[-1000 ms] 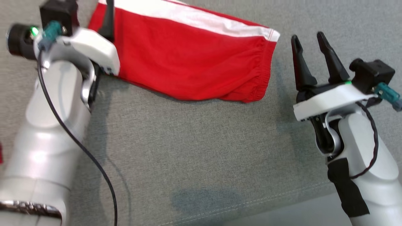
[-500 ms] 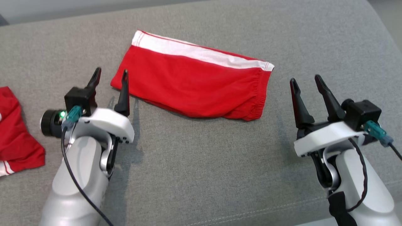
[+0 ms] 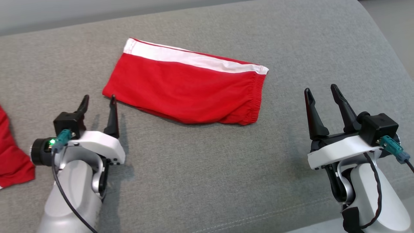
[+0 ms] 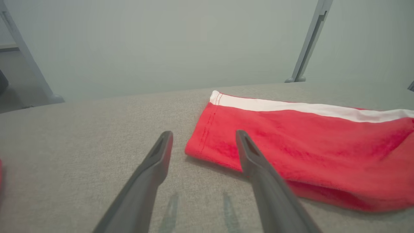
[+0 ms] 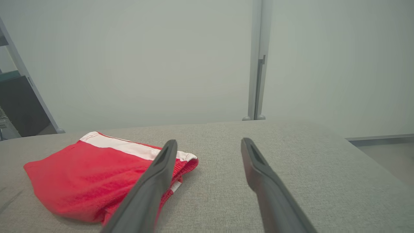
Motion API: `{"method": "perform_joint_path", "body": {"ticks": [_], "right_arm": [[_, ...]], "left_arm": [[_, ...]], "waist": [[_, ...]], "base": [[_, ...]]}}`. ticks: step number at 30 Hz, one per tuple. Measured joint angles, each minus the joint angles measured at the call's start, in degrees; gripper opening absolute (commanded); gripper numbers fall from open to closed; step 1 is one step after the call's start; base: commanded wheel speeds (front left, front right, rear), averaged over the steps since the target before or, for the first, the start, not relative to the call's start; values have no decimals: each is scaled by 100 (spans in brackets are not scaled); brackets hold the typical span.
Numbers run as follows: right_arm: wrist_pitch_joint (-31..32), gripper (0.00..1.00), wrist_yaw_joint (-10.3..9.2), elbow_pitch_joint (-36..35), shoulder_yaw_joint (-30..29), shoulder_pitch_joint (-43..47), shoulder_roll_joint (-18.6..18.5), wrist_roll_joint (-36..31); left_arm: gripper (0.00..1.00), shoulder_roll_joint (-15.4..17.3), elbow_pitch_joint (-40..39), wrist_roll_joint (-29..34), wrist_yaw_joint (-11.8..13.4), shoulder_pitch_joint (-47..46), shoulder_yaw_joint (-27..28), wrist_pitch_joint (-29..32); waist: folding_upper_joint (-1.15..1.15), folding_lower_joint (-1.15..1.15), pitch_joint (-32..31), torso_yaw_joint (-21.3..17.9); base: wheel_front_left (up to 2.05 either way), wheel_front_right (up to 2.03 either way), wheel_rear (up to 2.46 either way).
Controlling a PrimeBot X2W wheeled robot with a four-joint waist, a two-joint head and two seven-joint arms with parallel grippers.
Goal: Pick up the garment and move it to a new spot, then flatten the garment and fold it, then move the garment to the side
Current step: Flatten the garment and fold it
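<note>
The garment (image 3: 187, 87) is a pair of red shorts with a white side stripe, folded flat on the grey cushion; it also lies in the left wrist view (image 4: 300, 145) and the right wrist view (image 5: 93, 174). My left gripper (image 3: 98, 99) stands open just short of its near-left corner, nothing between the fingers (image 4: 202, 139). My right gripper (image 3: 320, 91) is open and empty, off to the right of the elastic waistband end (image 5: 208, 145).
A second red cloth (image 3: 13, 158) lies at the left edge of the cushion (image 3: 207, 174). The cushion's front seam runs along the bottom, its right edge drops to the floor. A pale wall and metal posts (image 5: 257, 61) stand behind.
The head camera has tilted and shifted, so the whole picture moved. My left arm has pulled back from the garment toward me. Both grippers stay open.
</note>
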Motion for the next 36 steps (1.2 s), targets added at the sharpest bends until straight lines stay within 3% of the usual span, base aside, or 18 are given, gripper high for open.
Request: {"method": "perform_joint_path", "body": {"ticks": [7, 18, 29, 31, 32, 33, 34, 35, 36], "right_arm": [[0, 100, 0, -154, 7, -1, 34, 2], [0, 100, 0, -197, 13, -52, 78, 94], [0, 100, 0, -198, 90, -130, 110, 253], [0, 100, 0, -200, 145, -191, 112, 261], [0, 100, 0, -202, 175, -197, 112, 280], [0, 100, 0, -198, 196, -196, 116, 307], [0, 100, 0, -197, 202, -195, 118, 309], [0, 100, 0, -196, 203, -195, 118, 309], [0, 100, 0, -191, 205, -195, 118, 309]], "left_arm": [[100, 129, 385, 8, -107, -545, 274, 4], [100, 482, 1618, 5, -45, -1357, 567, 3], [100, 460, 2649, 16, -109, -2013, 415, 156], [88, 422, 2787, 13, -149, -2103, 401, 215], [76, 415, 2843, 14, -149, -2126, 372, 216], [49, 403, 2887, 14, -153, -2146, 360, 218], [36, 397, 2936, 15, -155, -2172, 339, 229], [5, 387, 2997, 13, -157, -2206, 327, 268], [0, 372, 3038, 9, -162, -2215, 324, 290]], "waist": [[0, 0, 320, -318], [0, 0, 859, -851], [0, 0, 909, -793], [0, 0, 900, -772], [0, 0, 892, -764], [0, 0, 885, -756], [0, 0, 876, -749], [0, 0, 866, -741], [0, 0, 852, -733]], "base": [[0, 0, 0], [0, 0, 0], [0, 0, 0], [0, 0, 0], [0, 0, 0], [0, 0, 0], [0, 0, 0], [0, 0, 0], [0, 0, 0]]}}
